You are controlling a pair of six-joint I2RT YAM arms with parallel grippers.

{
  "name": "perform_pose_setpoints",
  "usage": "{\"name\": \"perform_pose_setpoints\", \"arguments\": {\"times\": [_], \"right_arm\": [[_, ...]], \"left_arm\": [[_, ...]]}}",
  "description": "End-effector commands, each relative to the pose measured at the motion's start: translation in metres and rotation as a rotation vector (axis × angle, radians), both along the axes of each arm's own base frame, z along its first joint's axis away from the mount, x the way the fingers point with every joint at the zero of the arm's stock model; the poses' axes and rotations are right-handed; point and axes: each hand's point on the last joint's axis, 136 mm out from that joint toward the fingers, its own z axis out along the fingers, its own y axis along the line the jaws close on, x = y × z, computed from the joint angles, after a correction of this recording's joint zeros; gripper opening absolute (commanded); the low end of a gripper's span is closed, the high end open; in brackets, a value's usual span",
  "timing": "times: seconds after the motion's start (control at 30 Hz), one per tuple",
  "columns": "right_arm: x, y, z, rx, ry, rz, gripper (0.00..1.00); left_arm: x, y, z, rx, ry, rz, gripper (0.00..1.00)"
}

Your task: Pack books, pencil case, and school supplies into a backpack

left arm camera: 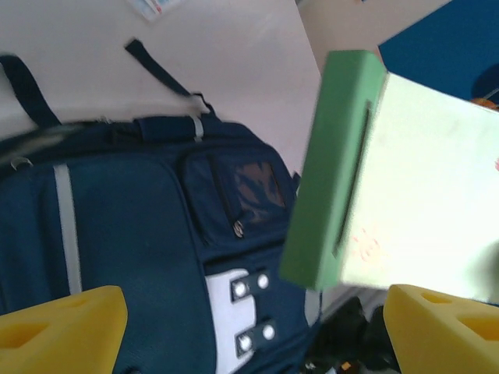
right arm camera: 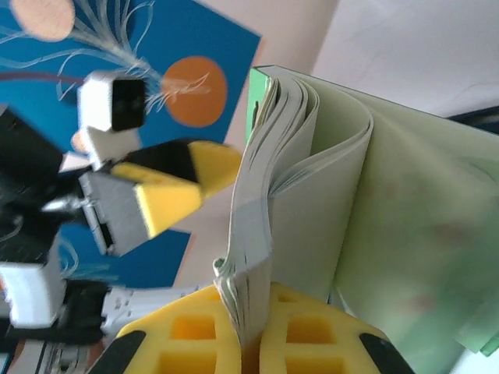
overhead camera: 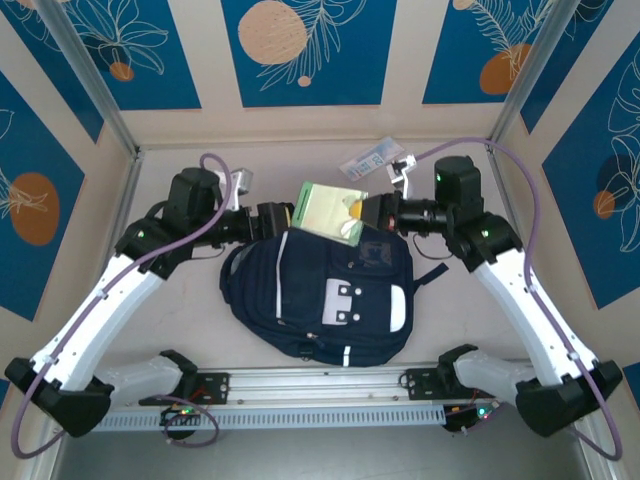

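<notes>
Step in hand, we judge: book loading. At frame centre, right tool (right arm camera: 253,331) clamped on pale green thin book (overhead camera: 330,208) over dark navy striped fabric backpack (overhead camera: 300,300); left tool (overhead camera: 276,218) jaws apart beside it. Next we need book lowered into backpack mouth.

My pale table (overhead camera: 200,310) carries the navy backpack (overhead camera: 320,300), lying flat at its middle. A slim white-and-blue packet (overhead camera: 372,160) lies near the far edge, apart from it.

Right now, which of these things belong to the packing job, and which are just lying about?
Job: backpack; pale green book, pinched in the right gripper.
Just there: white-and-blue packet on the table behind; blue patterned wall panels; purple cables; metal rail.
</notes>
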Motion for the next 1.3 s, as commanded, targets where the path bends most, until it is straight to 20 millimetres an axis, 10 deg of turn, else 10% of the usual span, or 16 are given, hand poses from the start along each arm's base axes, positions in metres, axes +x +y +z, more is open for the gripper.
{"name": "perform_pose_setpoints", "arguments": {"times": [0.0, 0.23, 0.63, 0.87, 1.07, 1.17, 1.27], "right_arm": [[-0.035, 0.008, 0.019, 0.099, -0.052, 0.133, 0.06], [-0.065, 0.012, 0.015, 0.157, -0.048, 0.236, 0.05], [-0.063, 0.011, 0.002, 0.169, -0.012, 0.216, 0.05], [-0.056, 0.012, -0.004, 0.180, 0.012, 0.209, 0.05], [-0.043, 0.004, -0.011, 0.144, 0.016, 0.134, 0.06], [-0.038, -0.004, -0.016, 0.111, 0.030, 0.081, 0.21], [-0.035, -0.016, -0.025, 0.037, 0.034, 0.009, 0.65]], "left_arm": [[-0.015, -0.011, 0.019, -0.140, -0.005, -0.065, 0.86], [-0.031, -0.034, 0.019, -0.319, 0.081, -0.171, 0.84], [-0.045, -0.054, 0.024, -0.585, 0.123, -0.243, 0.55], [-0.050, -0.064, 0.030, -0.625, 0.133, -0.285, 0.56], [-0.053, -0.069, 0.040, -0.647, 0.112, -0.333, 0.26], [-0.052, -0.069, 0.041, -0.638, 0.099, -0.337, 0.02], [-0.051, -0.068, 0.050, -0.620, 0.062, -0.338, 0.00]]}}
